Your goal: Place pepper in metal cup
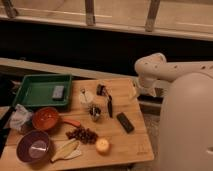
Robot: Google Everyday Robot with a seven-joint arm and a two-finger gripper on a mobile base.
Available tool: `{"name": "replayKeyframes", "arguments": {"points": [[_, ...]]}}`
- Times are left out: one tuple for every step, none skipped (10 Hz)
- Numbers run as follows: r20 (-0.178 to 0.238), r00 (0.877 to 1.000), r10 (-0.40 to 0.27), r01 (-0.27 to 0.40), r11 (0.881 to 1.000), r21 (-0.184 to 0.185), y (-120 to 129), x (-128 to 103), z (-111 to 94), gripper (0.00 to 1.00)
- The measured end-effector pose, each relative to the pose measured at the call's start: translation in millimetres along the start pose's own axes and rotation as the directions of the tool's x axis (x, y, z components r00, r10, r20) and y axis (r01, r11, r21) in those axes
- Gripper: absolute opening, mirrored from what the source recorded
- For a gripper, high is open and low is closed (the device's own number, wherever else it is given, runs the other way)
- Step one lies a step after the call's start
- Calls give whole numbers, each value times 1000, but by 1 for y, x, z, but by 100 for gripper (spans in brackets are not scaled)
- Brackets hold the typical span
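Note:
The pepper is small, tapered and orange-red. It lies on the wooden table, just right of the orange bowl. The metal cup is small and silver-grey and stands near the table's middle, a short way right of and above the pepper. My white arm is folded at the table's right edge. Its gripper hangs by that edge, well to the right of the cup and the pepper and touching neither of them.
A green tray holding a grey block sits at the back left. A purple bowl, banana, grapes, pale-yellow ball, black bar and small dark items surround the cup.

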Motion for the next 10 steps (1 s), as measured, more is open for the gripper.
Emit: {"name": "replayKeyframes", "arguments": {"points": [[15, 1000, -15, 15, 1000, 11, 10, -6, -5, 80], [40, 998, -37, 37, 999, 12, 20, -15, -15, 80], [68, 996, -64, 64, 998, 10, 33, -22, -25, 80], [95, 990, -104, 105, 994, -3, 55, -30, -36, 80], [113, 985, -132, 134, 991, -13, 68, -34, -43, 80], [148, 969, -198, 205, 978, -34, 93, -35, -56, 80], [165, 956, -243, 254, 966, -45, 110, -32, -63, 80], [185, 935, -302, 317, 946, -58, 132, -25, -71, 80], [202, 906, -371, 390, 918, -65, 151, -14, -77, 80], [215, 877, -431, 454, 888, -73, 168, -2, -82, 80]]}}
